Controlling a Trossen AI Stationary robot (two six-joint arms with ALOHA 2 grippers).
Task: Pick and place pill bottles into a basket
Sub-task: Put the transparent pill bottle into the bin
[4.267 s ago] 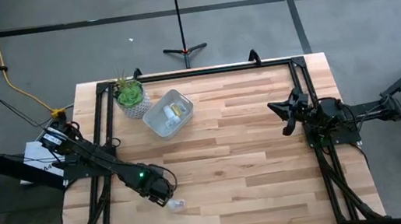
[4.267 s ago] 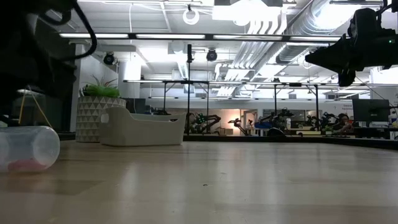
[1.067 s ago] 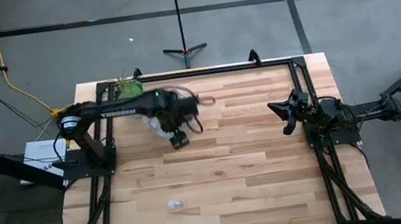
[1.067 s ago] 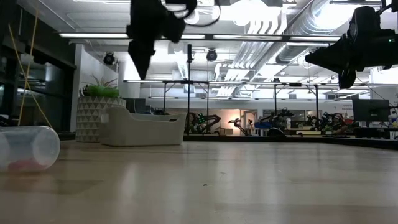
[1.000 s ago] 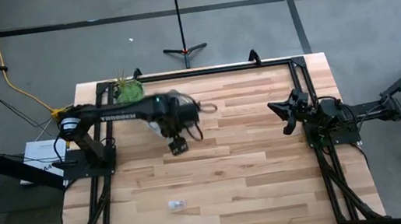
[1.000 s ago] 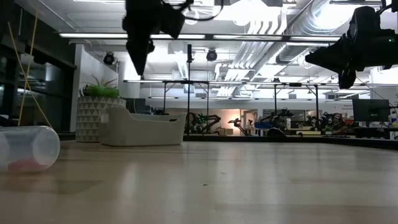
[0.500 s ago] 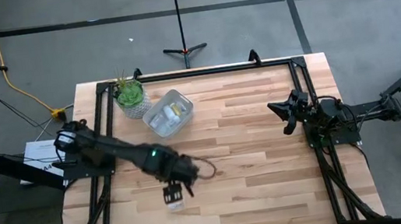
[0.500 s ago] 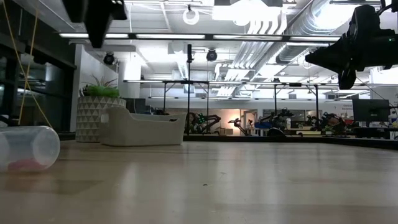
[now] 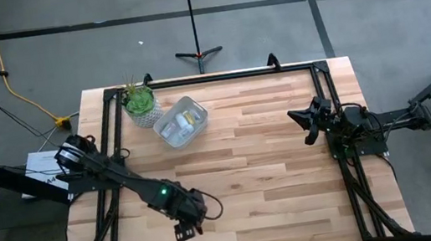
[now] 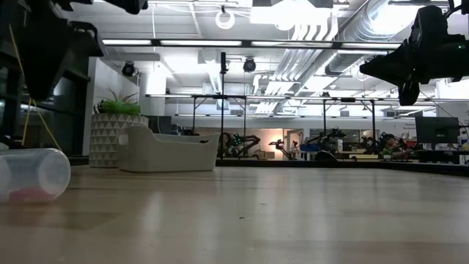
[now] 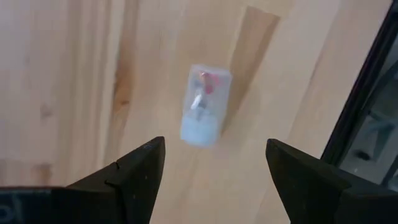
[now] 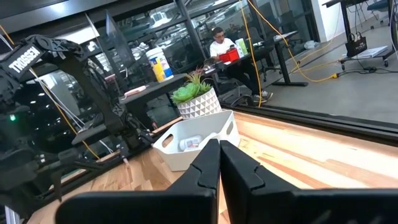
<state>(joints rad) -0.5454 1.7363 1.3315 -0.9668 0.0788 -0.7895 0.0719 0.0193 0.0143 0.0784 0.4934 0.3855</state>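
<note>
One clear pill bottle (image 11: pixel 204 106) with a white cap and red pills inside lies on its side on the wood table near the front left; it also shows in the low view (image 10: pixel 33 174). My left gripper (image 11: pixel 214 155) is open above it, one finger on each side, touching nothing; in the high view (image 9: pixel 182 232) it hides the bottle. The pale basket (image 9: pixel 180 121) stands at the far left and holds several small bottles (image 9: pixel 186 121). My right gripper (image 9: pixel 307 124) is shut and empty, held above the table's right side.
A green plant in a pale patterned pot (image 9: pixel 141 106) stands right beside the basket at the far left corner. A black frame (image 9: pixel 218 76) runs along the table's edges. A person sits at a desk in the room behind (image 12: pixel 219 42).
My left gripper has swung from beside the basket toward the table's near edge and now hangs over the lying bottle. The bottle has stayed where it was.
</note>
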